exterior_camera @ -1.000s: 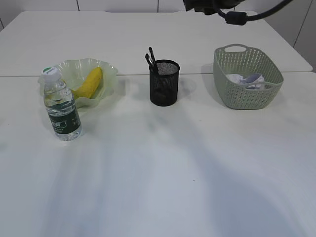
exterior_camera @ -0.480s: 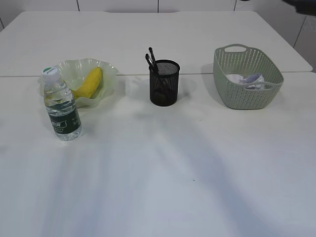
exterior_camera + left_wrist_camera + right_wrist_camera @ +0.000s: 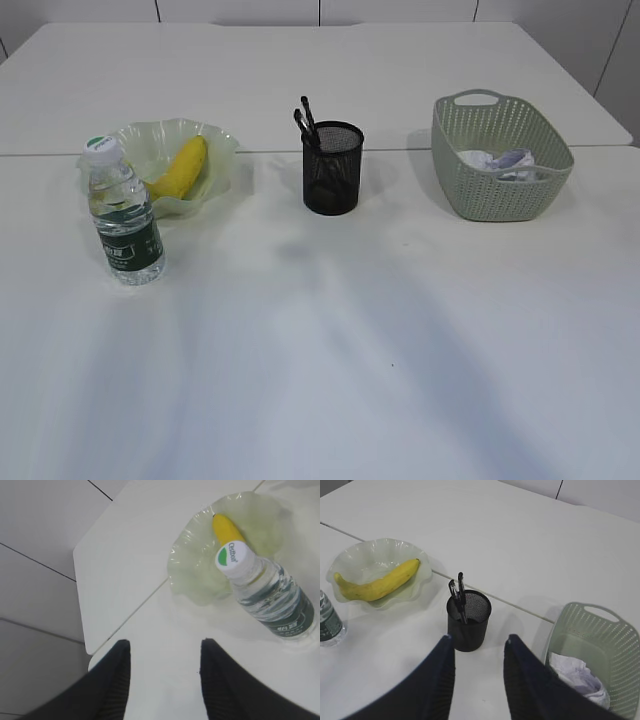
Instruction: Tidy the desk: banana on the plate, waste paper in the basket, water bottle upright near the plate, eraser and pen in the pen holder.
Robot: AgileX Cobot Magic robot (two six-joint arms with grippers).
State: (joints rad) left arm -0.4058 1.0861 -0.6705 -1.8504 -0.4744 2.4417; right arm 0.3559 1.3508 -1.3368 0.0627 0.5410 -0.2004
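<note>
Yellow banana [image 3: 181, 168] lying in plate [image 3: 215, 180]; right arm now gone from the exterior view; both grippers' fingers spread, holding nothing; tidying seemingly finishing.

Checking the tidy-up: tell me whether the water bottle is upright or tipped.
Upright. The water bottle stands on its base on the desk, white cap on top, just in front of the plate.

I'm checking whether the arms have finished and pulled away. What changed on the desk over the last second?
Only an arm moved: the dark arm at the top edge of the exterior view a second ago slid off to the right and is gone now. Nothing was taken hold of or let go. The banana stays in the plate, the water bottle upright beside it, the pen holder and the basket with the waste paper unmoved.
</note>
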